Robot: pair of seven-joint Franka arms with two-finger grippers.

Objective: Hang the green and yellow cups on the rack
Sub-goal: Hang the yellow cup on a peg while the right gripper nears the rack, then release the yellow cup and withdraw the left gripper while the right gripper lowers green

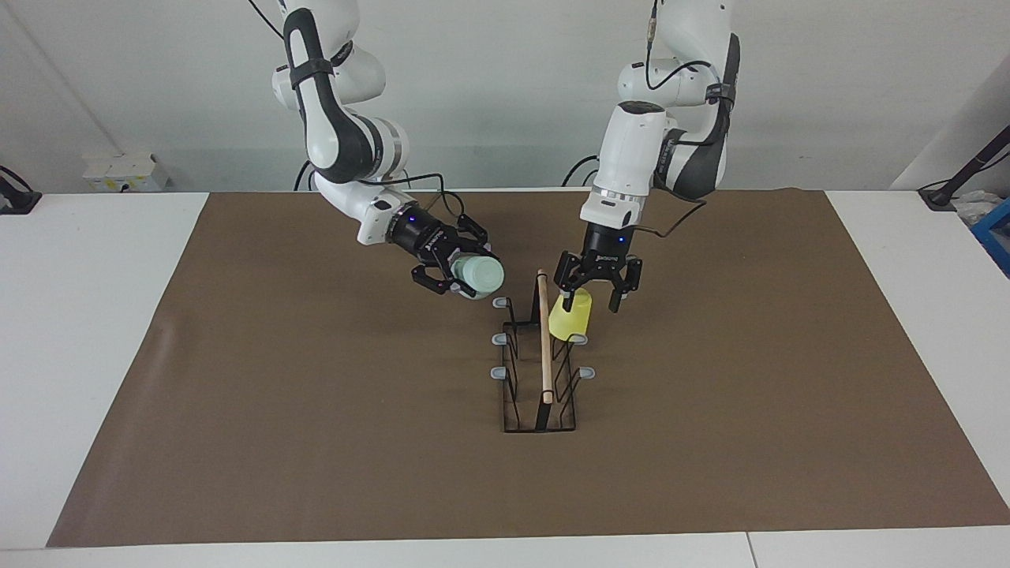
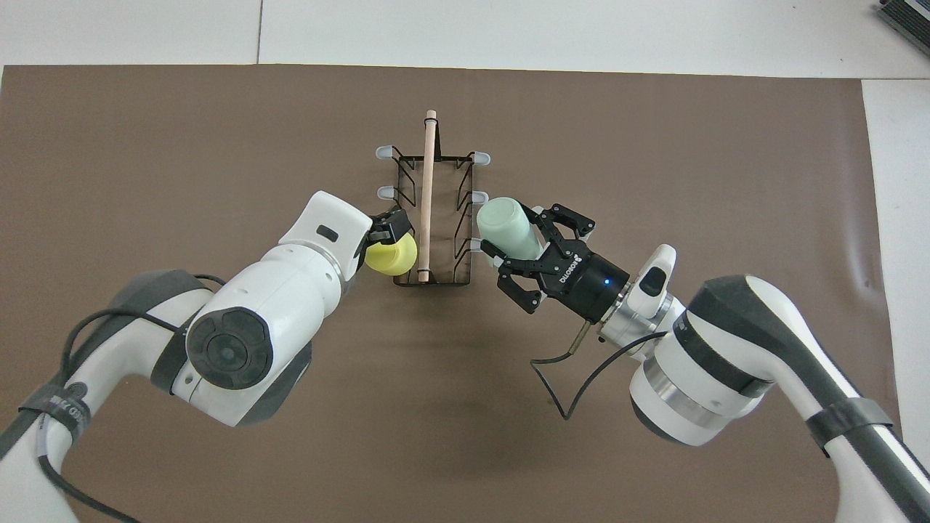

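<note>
Mid-worktop, the rack [image 1: 540,371] carries the yellow cup [image 1: 570,315] under the released left pincer [image 1: 596,296], while the right pincer [image 1: 454,272] grasps the green cup [image 1: 481,274].

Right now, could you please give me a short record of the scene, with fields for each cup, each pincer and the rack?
yellow cup: upside down on a rack prong on the left arm's side, nearest the robots
left pincer: open, above the yellow cup
green cup: in the air beside the rack, lying sideways
right pincer: shut on the green cup
rack: standing mid-mat, five prongs free
mat: brown, under the rack
</note>
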